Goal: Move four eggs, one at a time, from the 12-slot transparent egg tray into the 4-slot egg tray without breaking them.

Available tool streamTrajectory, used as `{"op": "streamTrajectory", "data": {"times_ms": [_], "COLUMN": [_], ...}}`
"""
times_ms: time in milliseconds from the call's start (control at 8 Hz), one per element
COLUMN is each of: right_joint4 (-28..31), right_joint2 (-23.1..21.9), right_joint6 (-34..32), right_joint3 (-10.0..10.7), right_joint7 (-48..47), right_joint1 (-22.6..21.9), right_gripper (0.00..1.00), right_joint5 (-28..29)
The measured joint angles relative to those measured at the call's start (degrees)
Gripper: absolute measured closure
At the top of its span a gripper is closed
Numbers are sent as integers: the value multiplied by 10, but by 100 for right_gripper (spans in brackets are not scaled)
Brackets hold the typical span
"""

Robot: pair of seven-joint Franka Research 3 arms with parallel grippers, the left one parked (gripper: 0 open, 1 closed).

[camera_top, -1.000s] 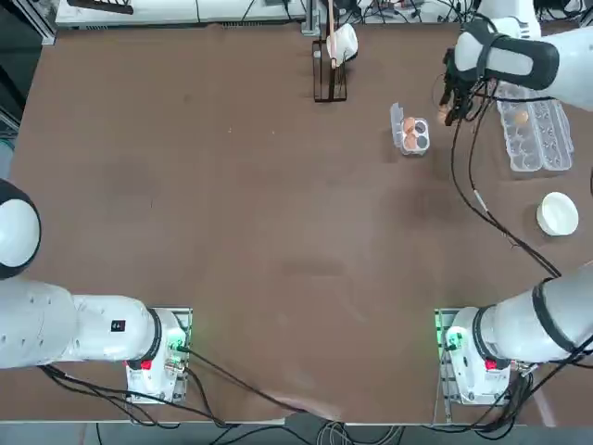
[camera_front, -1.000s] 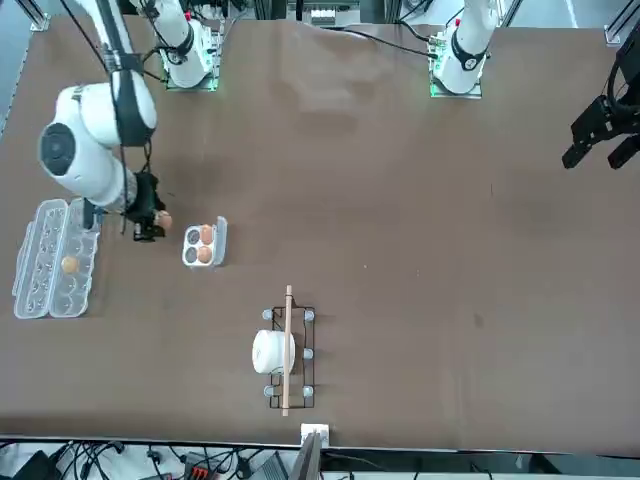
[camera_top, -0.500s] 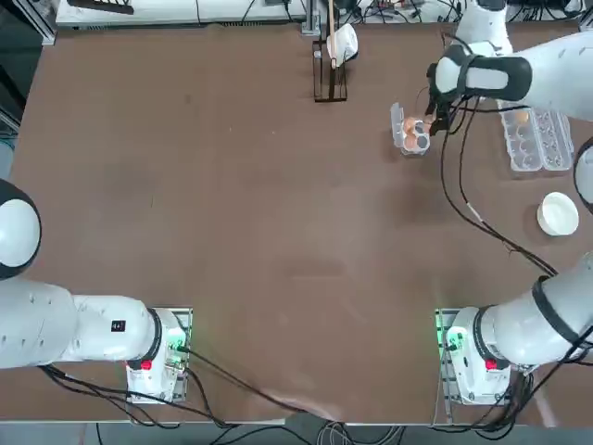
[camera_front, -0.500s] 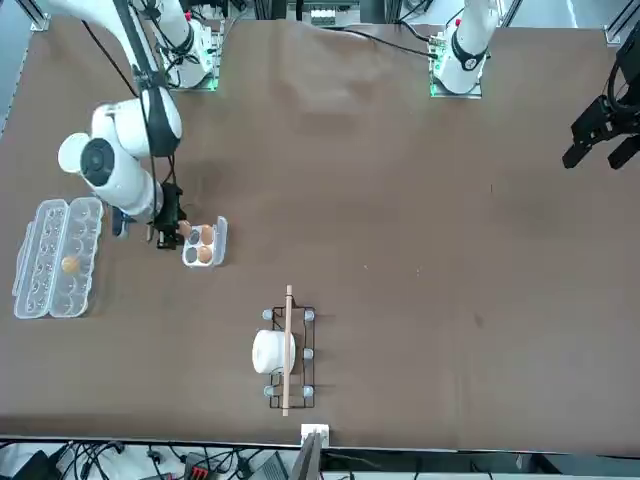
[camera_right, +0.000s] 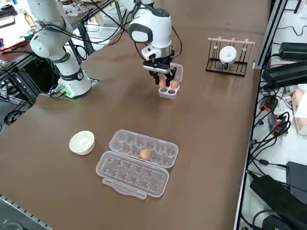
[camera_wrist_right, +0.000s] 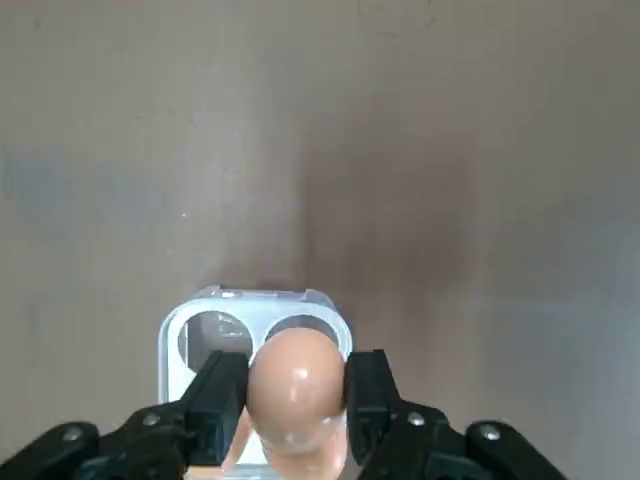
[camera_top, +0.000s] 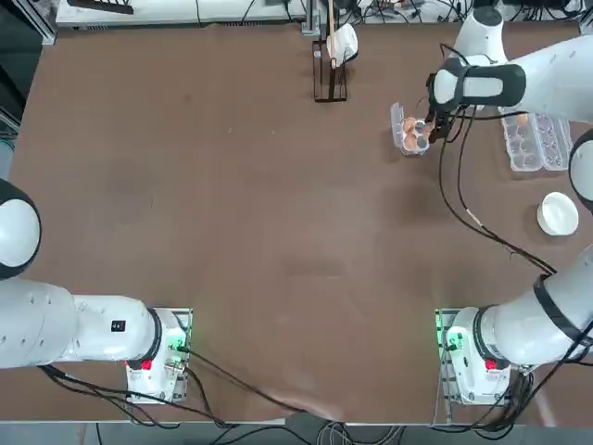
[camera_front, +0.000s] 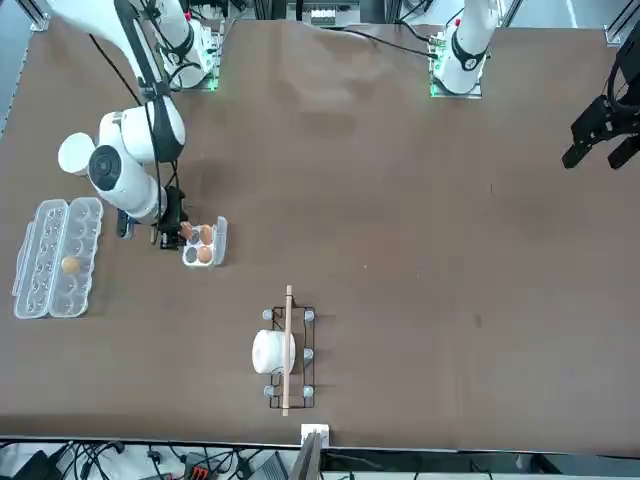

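Orange-brown egg (camera_wrist_right: 293, 385) sits clamped in the right gripper (camera_wrist_right: 295, 400) above the 4-slot egg tray (camera_wrist_right: 255, 318); the side view shows a white bowl (camera_right: 82, 142) beside the 12-slot transparent egg tray (camera_right: 136, 163).

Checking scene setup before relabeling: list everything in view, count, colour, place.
eggs: four, orange-brown; two seated in the 4-slot egg tray, one in the 12-slot transparent egg tray, one held above the small tray.
4-slot egg tray: one, clear; far side, right of centre in the top view.
12-slot transparent egg tray: one, clear, lid open; robot's far right.
bowl: one, white; near the long tray.
wire rack: one, dark, wooden bar, holding a white cup; far edge.
right gripper: black, shut on the egg over the small tray.
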State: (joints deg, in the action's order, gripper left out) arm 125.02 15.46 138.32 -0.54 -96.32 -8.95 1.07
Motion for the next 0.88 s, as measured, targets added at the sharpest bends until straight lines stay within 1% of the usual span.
{"op": "streamTrajectory", "data": {"times_ms": [875], "right_joint4": [8], "right_joint2": [11], "right_joint6": [28], "right_joint3": [0], "right_joint7": [-8], "right_joint1": [0], "right_gripper": [43], "right_joint5": [2]}}
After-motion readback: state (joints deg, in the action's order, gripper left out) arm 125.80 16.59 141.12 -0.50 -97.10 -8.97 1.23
